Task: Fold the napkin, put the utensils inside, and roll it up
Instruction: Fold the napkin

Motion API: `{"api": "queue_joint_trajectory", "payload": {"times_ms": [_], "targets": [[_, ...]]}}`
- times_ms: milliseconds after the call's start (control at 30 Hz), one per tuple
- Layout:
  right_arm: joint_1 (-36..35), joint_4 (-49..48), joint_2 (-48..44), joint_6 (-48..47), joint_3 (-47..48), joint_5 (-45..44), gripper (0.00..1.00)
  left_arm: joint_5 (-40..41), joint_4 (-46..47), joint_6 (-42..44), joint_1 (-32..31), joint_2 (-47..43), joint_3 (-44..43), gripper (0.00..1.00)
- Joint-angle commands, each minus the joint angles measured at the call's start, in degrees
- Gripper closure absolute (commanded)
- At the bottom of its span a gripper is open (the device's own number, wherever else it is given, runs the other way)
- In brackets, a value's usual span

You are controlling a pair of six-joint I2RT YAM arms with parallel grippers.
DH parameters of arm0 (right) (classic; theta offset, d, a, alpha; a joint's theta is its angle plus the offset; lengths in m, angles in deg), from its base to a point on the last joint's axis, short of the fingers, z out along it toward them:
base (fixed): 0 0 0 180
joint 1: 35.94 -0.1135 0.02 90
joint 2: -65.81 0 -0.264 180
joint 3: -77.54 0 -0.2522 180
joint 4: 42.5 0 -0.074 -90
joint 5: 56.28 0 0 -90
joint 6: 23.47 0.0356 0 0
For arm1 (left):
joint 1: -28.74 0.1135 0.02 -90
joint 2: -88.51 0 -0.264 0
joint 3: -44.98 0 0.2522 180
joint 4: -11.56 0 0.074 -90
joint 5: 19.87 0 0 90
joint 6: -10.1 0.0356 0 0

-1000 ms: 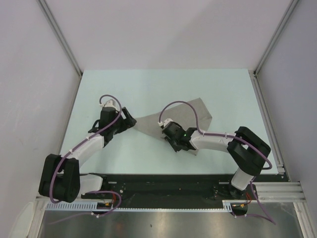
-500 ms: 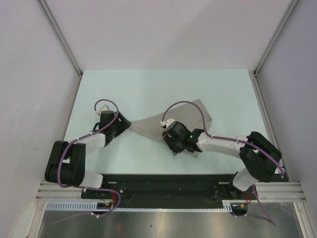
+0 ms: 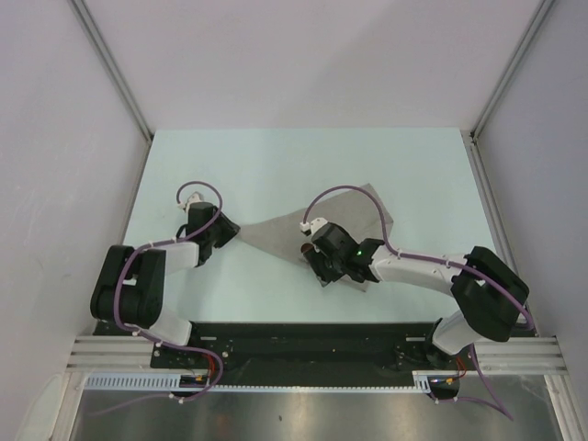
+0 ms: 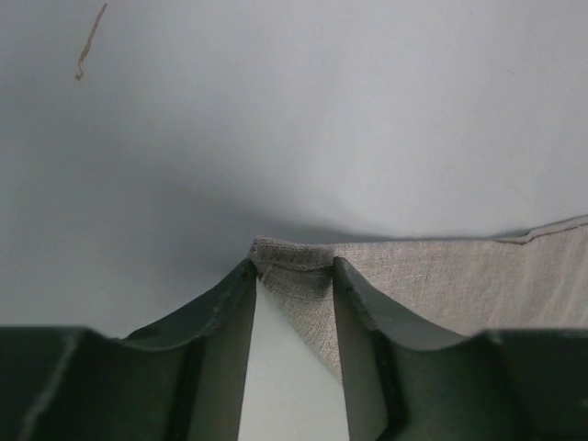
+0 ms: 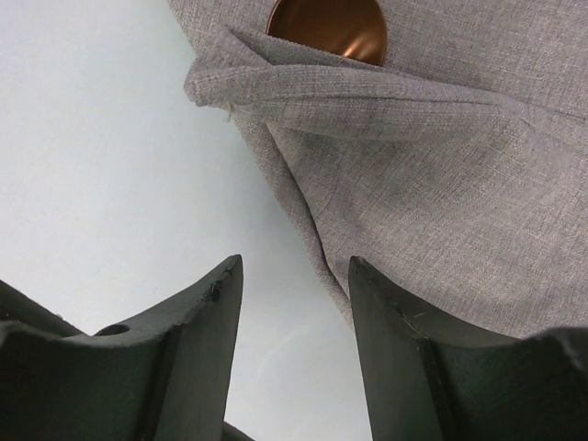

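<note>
Had grey-beige cloth napkin (image 3: 354, 216) folded over copper-coloured metal spoon (image 5: 326, 28), unrolled; right pincer (image 5: 294, 266) open, left pincer (image 4: 292, 276) grip unclear.

No legible text or labels anywhere

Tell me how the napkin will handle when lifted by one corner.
Probably floppy: the napkin lies creased, one edge rolled over. Likely light, since it looks thin. Lifting may shift the spoon showing at its fold.

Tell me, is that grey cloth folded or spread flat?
Folded: an edge of the napkin is doubled over, and the spoon bowl peeks out beneath it.
</note>
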Motion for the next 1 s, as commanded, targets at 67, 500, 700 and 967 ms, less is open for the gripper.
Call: {"api": "queue_joint_trajectory", "payload": {"times_ms": [67, 500, 700, 967], "targets": [[1.79, -3.19, -1.79, 0.45, 1.04, -0.05, 0.45, 0.56, 0.95, 0.56, 0.32, 0.95, -0.64, 0.77], [2.58, -7.05, 8.48, -1.49, 9.04, 0.84, 0.5, -1.37, 0.34, 2.58, 0.41, 0.34, -2.04, 0.89], [3.55, -7.23, 12.35, -0.79, 13.26, -3.56, 0.51, -1.37, 0.34, 2.85, 0.41, -0.1, -2.04, 0.95], [3.72, -7.32, 13.41, -1.92, 17.13, -3.47, 0.5, -2.87, 1.22, 4.78, 0.41, -0.63, -2.48, 0.98]]}}
